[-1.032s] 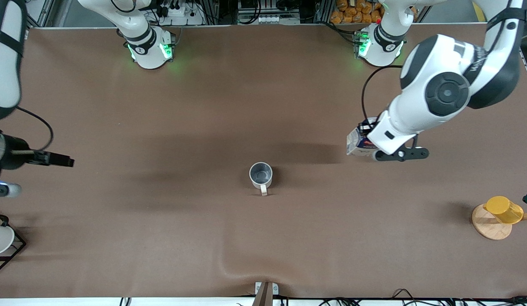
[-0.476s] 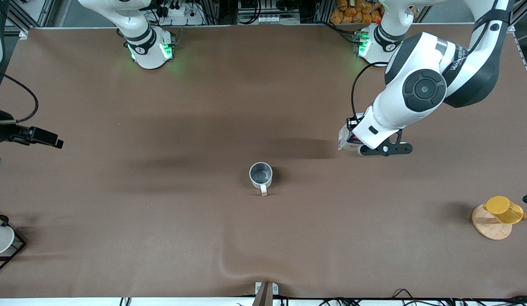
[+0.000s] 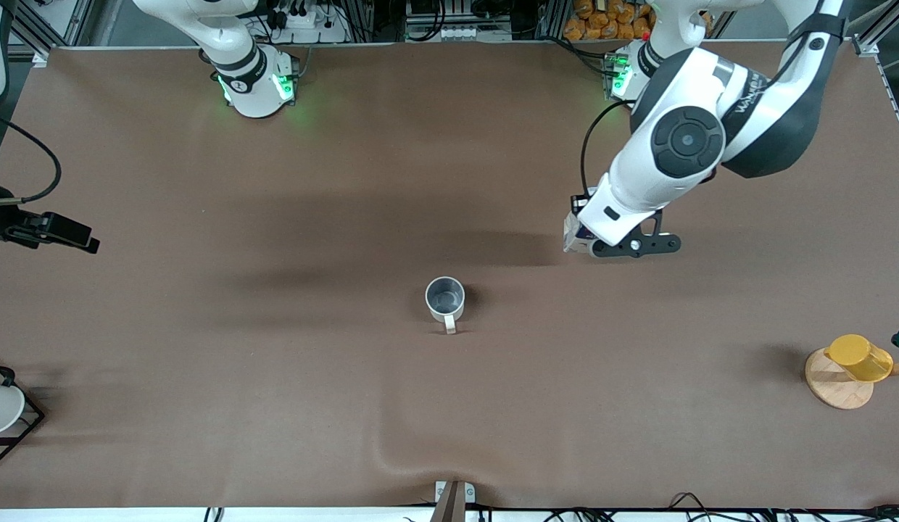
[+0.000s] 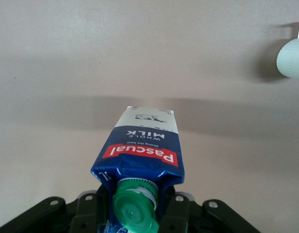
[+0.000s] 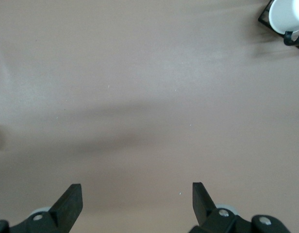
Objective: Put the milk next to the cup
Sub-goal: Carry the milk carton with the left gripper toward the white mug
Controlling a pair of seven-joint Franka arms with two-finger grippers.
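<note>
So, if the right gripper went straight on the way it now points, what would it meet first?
Probably only the bare table. The right gripper is open, with nothing between its fingers; the framed white cup sits off to one side of that line.

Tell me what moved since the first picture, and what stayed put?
The left gripper, shut on the milk, carried it over the table toward the right arm's end, closer to the cup. The right gripper, open, drew back toward its own end of the table. The cup, the yellow cup and the white cup stayed where they were.
</note>
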